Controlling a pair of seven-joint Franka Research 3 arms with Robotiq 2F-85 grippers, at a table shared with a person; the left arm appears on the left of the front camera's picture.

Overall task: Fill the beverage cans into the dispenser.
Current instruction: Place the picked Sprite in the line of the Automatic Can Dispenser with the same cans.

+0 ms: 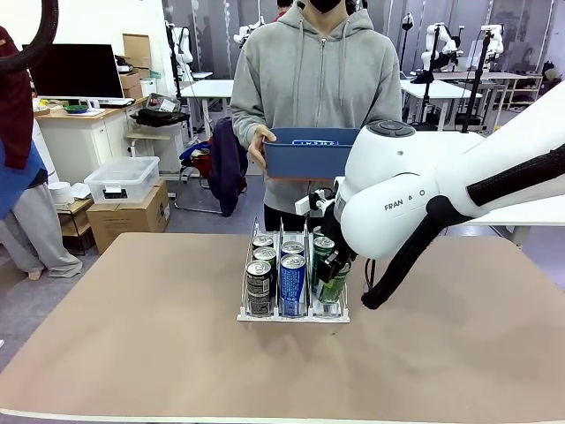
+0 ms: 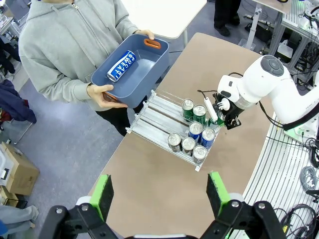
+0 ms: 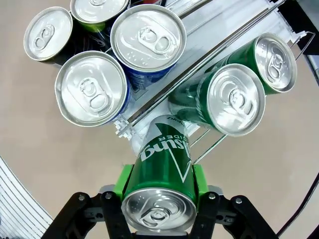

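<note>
So the right gripper is pinching a green can at the near end of the dispenser's right lane, just in front of two other green cans. Looks like the placing step: next it'd need to seat the can flat, let go and lift clear. The left gripper hangs spread above the tabletop. The person holds a blue tub with one blue can in it.

A brown table fills the lower half of the front view, with grey floor beyond. At ten o'clock a dark monitor sits on a white desk. At nine o'clock a clear storage box rests on a cardboard box. White tables stand at eleven and one o'clock under even indoor light.
</note>
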